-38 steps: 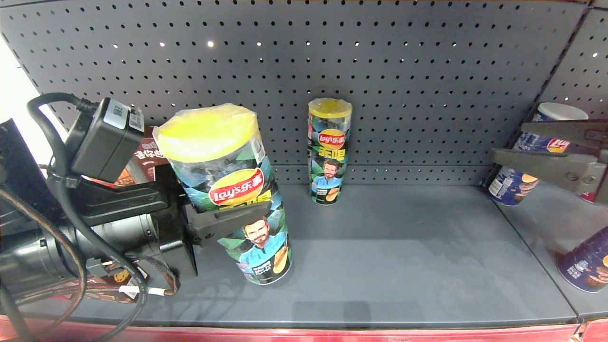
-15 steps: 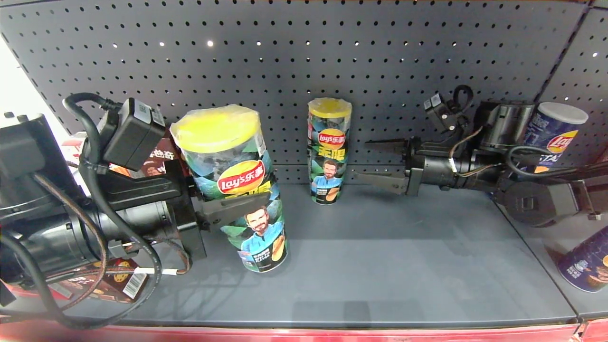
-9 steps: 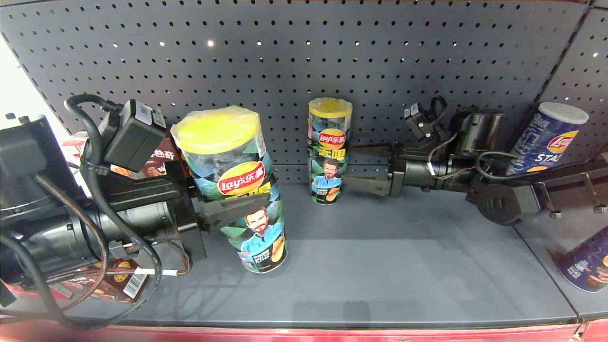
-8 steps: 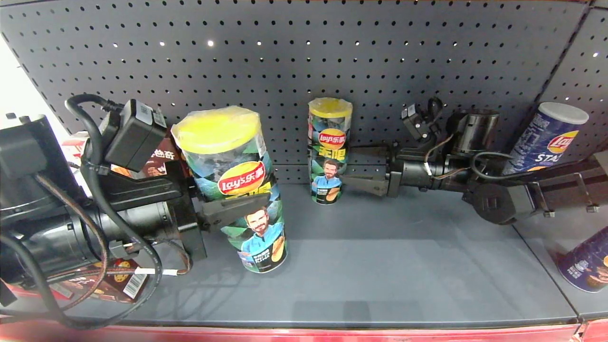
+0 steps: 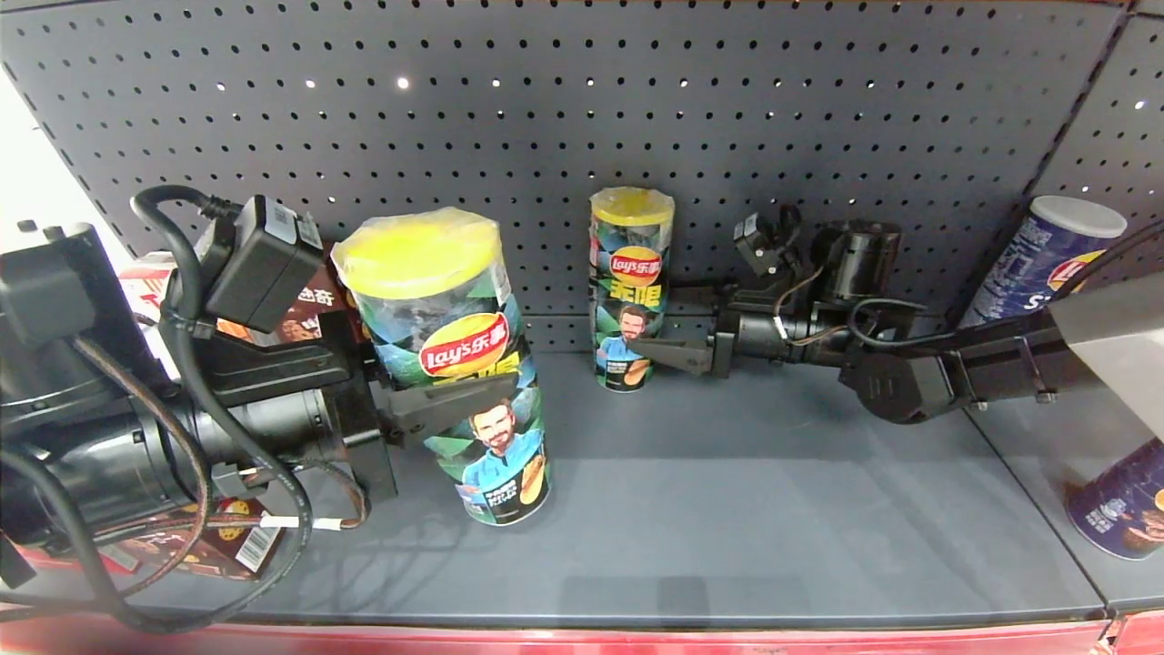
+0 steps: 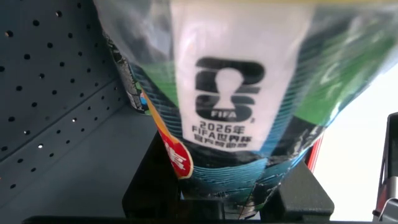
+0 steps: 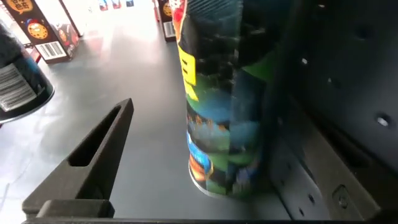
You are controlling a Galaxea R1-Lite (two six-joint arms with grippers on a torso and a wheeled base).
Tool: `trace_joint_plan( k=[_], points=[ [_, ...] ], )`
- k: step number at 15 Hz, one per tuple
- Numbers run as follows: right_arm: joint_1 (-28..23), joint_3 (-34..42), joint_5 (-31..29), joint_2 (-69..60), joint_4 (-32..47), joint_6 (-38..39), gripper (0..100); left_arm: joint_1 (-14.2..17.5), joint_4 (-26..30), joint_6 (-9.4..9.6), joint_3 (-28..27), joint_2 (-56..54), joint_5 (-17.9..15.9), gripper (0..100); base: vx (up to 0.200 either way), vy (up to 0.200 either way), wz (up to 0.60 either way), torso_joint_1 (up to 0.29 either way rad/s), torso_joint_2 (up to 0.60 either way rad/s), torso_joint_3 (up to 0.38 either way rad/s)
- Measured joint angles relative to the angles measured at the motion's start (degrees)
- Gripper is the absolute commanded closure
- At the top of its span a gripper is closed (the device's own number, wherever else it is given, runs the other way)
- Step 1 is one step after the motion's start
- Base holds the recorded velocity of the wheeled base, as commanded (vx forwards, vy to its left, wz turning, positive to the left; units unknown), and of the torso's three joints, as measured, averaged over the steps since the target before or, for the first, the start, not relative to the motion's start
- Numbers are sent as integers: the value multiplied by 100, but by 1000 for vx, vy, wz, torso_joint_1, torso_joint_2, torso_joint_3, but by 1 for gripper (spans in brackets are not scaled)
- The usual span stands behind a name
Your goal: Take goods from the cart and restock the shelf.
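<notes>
A tall chip can with a yellow lid (image 5: 446,364) stands upright at the left of the grey shelf (image 5: 773,509), and my left gripper (image 5: 455,373) is shut on its middle. In the left wrist view the same can (image 6: 249,112) sits between the fingers (image 6: 149,186). A second, identical can (image 5: 630,291) stands at the back against the pegboard. My right gripper (image 5: 653,320) comes in from the right and is open, with one finger in front of this can and one behind. In the right wrist view there is a gap between the near finger (image 7: 87,162) and the can (image 7: 230,106).
Two blue chip cans sit at the right: one (image 5: 1046,264) stands upright at the back, the other (image 5: 1123,500) is at the shelf corner. Brown cookie boxes (image 5: 291,309) lie behind my left arm. The shelf's red front edge (image 5: 582,637) runs along the bottom.
My right arm has swept in from the far right to the back can, with its open fingers now on either side of it. The left arm with its can has shifted slightly right.
</notes>
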Motion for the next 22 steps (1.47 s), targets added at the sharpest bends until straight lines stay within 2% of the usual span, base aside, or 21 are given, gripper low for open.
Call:
trace_joint_plan(
  k=[7,8,17,19,22],
  points=[
    [254,-753,-2,553,24,28,0,0,-117,-9,44,33,6,100,0,0,0,0,0,0],
    [297,-802,-29,608,2,35,100,7,-128,-11,44,46,11,100,0,0,0,0,0,0],
    [433,-753,-108,588,-61,90,100,11,-165,-9,9,105,30,100,0,0,0,0,0,0],
    [460,-489,-235,350,-66,99,100,118,-167,-4,22,88,4,100,0,0,0,0,0,0],
    [546,358,-380,-311,-110,105,100,222,-162,-1,30,44,-5,100,0,0,0,0,0,0]
  ],
)
